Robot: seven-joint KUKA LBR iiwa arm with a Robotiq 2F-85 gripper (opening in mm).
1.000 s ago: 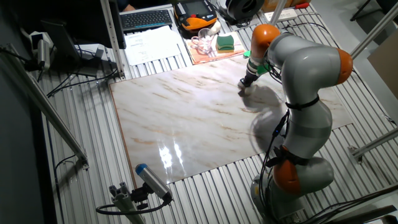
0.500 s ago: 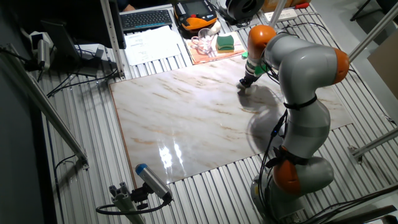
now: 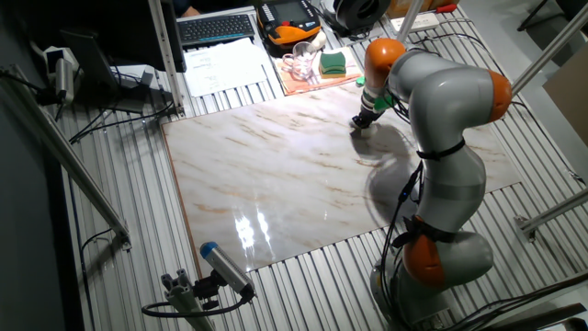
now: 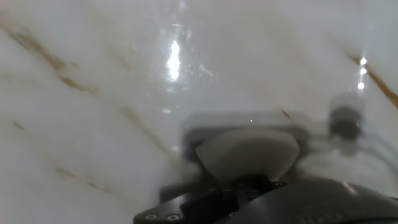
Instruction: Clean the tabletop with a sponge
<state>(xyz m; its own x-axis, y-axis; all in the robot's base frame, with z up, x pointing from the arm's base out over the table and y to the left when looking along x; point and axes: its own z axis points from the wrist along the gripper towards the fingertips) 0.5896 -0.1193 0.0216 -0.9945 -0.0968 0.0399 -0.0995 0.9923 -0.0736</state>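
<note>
The marble tabletop (image 3: 276, 175) lies across the ribbed metal bench and fills the hand view (image 4: 93, 81). My gripper (image 3: 361, 122) is down at the slab's far right part. It is shut on the cream-white sponge (image 4: 247, 152), which presses against the glossy surface and bulges out between the jaws. In the fixed view the sponge (image 3: 358, 128) shows only as a small pale block at the fingertips.
A green-and-yellow sponge (image 3: 333, 62) and a clear glass (image 3: 299, 64) sit on an orange mat behind the slab. A keyboard (image 3: 216, 28) and papers (image 3: 225, 64) lie at the back. A blue-tipped device is mounted on a post by the front left corner.
My gripper with the sponge has barely moved, and the arm's elbow shifted a little left.
</note>
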